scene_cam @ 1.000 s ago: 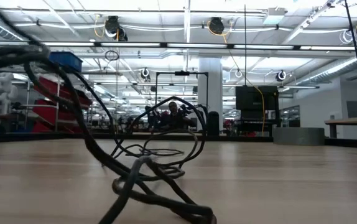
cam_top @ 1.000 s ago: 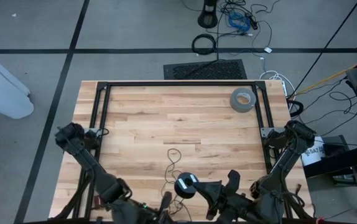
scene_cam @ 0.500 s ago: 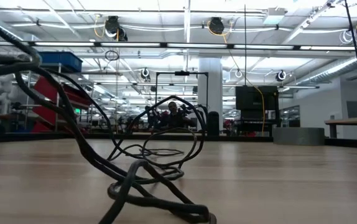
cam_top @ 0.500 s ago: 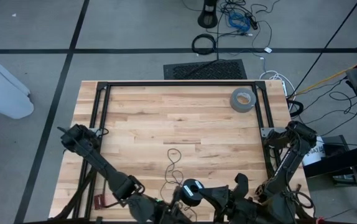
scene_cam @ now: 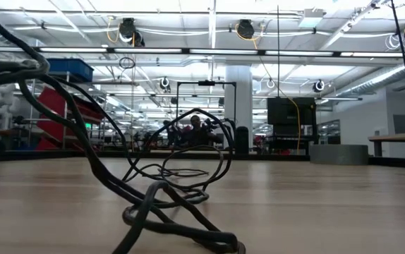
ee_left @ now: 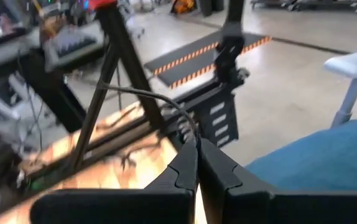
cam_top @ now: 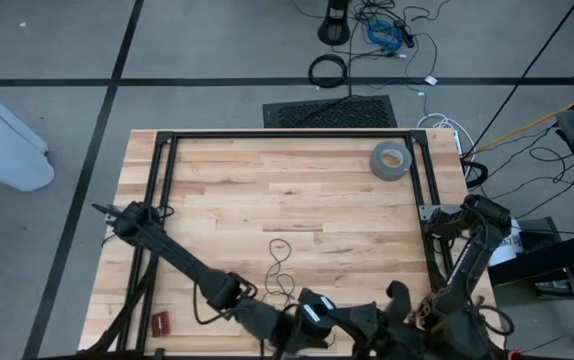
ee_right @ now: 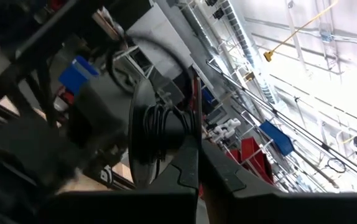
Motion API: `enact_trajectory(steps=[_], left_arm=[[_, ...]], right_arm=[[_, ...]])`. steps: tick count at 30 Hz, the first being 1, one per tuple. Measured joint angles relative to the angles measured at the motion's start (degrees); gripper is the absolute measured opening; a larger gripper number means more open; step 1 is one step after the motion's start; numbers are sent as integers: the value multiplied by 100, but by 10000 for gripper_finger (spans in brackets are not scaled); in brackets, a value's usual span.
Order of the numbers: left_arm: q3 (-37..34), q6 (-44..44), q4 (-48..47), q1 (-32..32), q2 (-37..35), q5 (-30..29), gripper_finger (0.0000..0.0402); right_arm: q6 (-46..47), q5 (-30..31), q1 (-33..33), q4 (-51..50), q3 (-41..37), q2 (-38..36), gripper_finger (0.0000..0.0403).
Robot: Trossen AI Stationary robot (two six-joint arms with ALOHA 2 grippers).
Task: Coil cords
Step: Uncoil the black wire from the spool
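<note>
Over the last second the left arm has swung inward and stretched out, so that it now runs in a long slant from the table's left side to the near edge. The right arm has drawn back towards that edge too. A small red item near the left front corner now lies uncovered. In the low view the raised strand has shifted a little.

The wooden table carries a black frame along its far and side edges. Both arms meet low at the near edge, where they overlap in a dark mass. A grey tape roll lies flat near the far right corner, well apart from everything else.

The cord lies in loose thin loops on the front middle of the table. The low view shows it as a tangle resting on the wood, with one strand climbing out of the picture at upper left.

The left gripper has its fingers pressed together, and a thin strand of the cord arcs away from their tips. The right gripper is likewise closed; it appears to pinch a round black cable reel.

A white label beside the right arm's base bears writing too small to read.
</note>
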Motion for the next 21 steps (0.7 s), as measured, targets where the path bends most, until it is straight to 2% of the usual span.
enact_trajectory(steps=[6,11,21], left_arm=[[-2,-178,-389,128,-15,-397,10],[-7,-206,-1026,106,-187,-1460,10],[-3,-1123,-2621,-456,-1154,-3212,10]], right_arm=[[-26,2,164,158,0,0,0],[-28,1,295,199,0,-16,0],[-25,7,535,197,0,-70,0]])
